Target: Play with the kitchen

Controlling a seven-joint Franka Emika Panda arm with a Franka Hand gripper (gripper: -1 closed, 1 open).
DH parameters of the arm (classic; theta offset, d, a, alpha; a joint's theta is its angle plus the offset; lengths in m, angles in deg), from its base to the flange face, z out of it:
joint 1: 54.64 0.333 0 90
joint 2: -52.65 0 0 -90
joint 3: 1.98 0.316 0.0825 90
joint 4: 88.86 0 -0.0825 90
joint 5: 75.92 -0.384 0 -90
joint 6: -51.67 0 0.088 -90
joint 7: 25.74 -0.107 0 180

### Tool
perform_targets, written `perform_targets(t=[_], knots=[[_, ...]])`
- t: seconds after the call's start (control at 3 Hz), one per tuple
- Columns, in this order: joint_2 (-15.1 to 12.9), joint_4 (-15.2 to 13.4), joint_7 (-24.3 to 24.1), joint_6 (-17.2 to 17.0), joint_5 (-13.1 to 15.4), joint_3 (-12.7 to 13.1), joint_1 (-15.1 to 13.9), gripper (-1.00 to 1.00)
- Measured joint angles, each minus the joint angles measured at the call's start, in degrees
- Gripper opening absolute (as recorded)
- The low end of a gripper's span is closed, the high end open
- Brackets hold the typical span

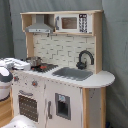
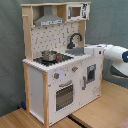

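One big toy: the kitchen [image 1: 60,75], standing on a wood floor against a grey curtain in both exterior views. Judged rigid and bulky, panel-built, too heavy to shift as a whole; play means working its small moving parts. Likely holds: the oven door handle [image 2: 65,84] below the stovetop, the knobs [image 2: 56,76] above that handle, the black faucet [image 2: 74,39] behind the sink [image 1: 73,73]. Small pot [image 2: 49,55] on the stovetop [image 2: 50,59] looks light and loose (could slide or tip if nudged).

Looks: white fronts, pale wood frame, tiled backsplash, grey range hood [image 1: 39,26] above the stovetop, microwave [image 1: 71,22] up beside the hood.

Arm: white link [image 2: 111,53] reaches in at counter height beside the sink end of the kitchen, on the second exterior view's right. Claw: in view on the first exterior view's left; wide or narrow, cannot tell.
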Motion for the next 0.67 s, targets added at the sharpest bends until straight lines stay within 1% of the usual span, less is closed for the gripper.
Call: perform_targets(t=[0.33, 0.67], knots=[[-0.79, 0.33, 4.89, -1.59, 0.0, -4.23, -0.33, 1.0], [-2.98, 2.05, 9.01, -2.15, 0.0, -7.26, -1.43, 1.0]])
